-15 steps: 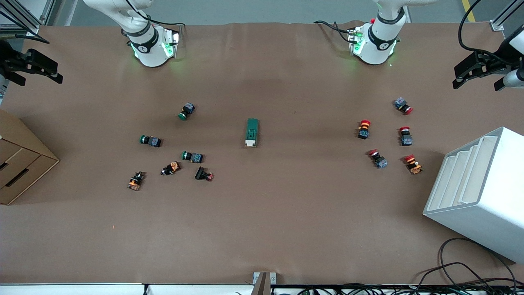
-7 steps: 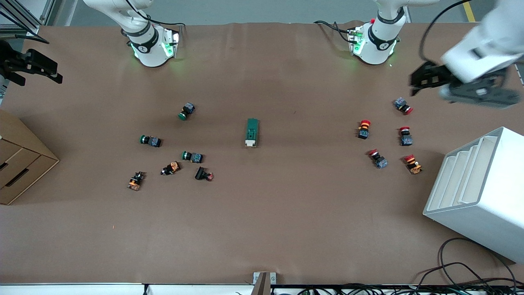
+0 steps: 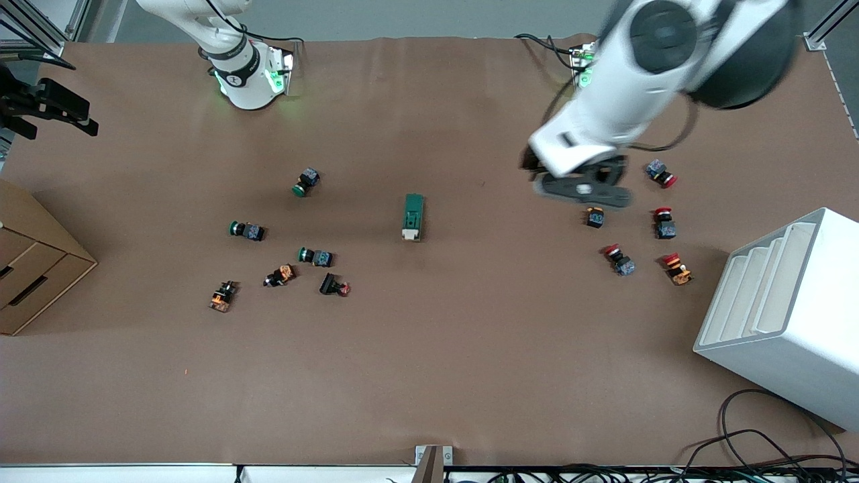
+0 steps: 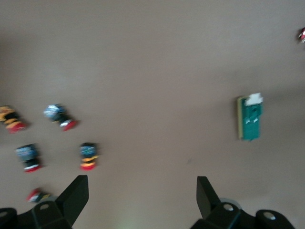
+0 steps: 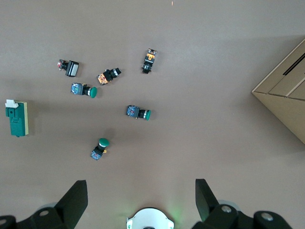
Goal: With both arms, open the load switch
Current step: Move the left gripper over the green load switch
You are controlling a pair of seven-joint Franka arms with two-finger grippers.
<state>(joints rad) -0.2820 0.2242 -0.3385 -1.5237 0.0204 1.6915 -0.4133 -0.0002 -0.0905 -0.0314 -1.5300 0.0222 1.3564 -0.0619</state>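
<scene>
The load switch (image 3: 413, 217) is a dark-green block with a white lever end, lying flat mid-table; it also shows in the left wrist view (image 4: 249, 118) and the right wrist view (image 5: 16, 118). My left gripper (image 3: 570, 181) hangs open and holds nothing, over the table between the load switch and the red push buttons, and its fingers (image 4: 76, 195) are spread wide. My right gripper (image 3: 84, 117) stays open and holds nothing at the right arm's end of the table, high above its own base (image 5: 150, 220).
Several green and orange push buttons (image 3: 307, 182) lie toward the right arm's end, and several red ones (image 3: 661, 174) toward the left arm's end. A white stepped rack (image 3: 785, 315) and a cardboard box (image 3: 33, 268) stand at the two ends. Cables (image 3: 751, 436) trail at the front edge.
The left arm has swung in from the table's end toward the middle, now over the red push buttons and covering part of one. The right arm has barely moved.
</scene>
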